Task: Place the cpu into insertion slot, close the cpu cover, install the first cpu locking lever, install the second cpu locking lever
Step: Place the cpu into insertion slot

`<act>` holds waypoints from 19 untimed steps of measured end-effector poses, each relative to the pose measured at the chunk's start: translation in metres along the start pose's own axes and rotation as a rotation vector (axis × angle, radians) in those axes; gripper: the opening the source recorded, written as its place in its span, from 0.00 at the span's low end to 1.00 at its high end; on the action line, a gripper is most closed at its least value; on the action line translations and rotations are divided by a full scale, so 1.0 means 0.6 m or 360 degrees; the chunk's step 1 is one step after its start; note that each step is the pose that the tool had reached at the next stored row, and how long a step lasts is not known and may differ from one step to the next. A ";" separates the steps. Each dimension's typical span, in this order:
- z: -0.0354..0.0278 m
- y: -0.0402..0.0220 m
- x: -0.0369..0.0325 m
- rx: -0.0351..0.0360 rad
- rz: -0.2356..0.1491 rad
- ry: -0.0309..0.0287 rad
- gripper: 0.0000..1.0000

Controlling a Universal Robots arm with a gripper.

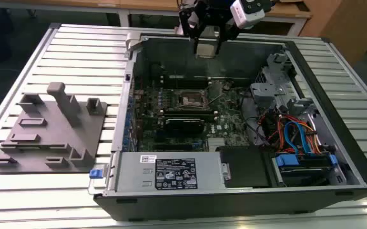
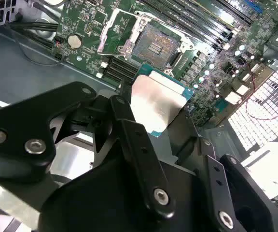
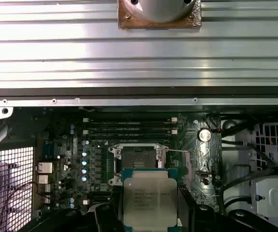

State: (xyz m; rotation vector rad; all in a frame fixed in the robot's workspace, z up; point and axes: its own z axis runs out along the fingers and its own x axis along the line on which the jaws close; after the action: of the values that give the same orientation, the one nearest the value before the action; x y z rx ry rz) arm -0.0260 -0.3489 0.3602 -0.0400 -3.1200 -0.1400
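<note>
My gripper [image 1: 207,46] hangs above the back of the open computer case [image 1: 123,119], shut on the cpu [image 1: 206,50]. In both wrist views the cpu [image 2: 154,102] [image 3: 149,200] is a flat square chip with a silver-grey top, pinched by its edges between the black fingers [image 2: 125,113]. The insertion slot [image 1: 190,98] lies lower down on the green board, its dark centre bare [image 2: 154,43] [image 3: 138,161]. The cpu cover [image 2: 111,35], a silvery frame, stands swung open beside the slot. The cpu is well above the slot and apart from it.
Long black memory slots [image 3: 129,126] run beside the socket. A black block [image 1: 185,125] sits in front of it. A power supply [image 1: 170,172], a drive cage with coloured cables [image 1: 298,138] and the case walls ring the board. A grey fixture plate [image 1: 50,131] lies on the table at the exterior view's left.
</note>
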 end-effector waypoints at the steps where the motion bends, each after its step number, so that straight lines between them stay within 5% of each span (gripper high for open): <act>1: 0.000 0.000 0.000 0.0000 0.0000 0.00000 0.54; 14: 0.000 0.000 0.000 0.0000 0.0005 -0.00004 0.54; 19: 0.000 0.000 0.000 -0.0001 0.0049 -0.00044 0.54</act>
State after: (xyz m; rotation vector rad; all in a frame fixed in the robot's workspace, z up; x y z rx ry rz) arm -0.0260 -0.3489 0.3602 -0.0883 -3.1204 -0.1405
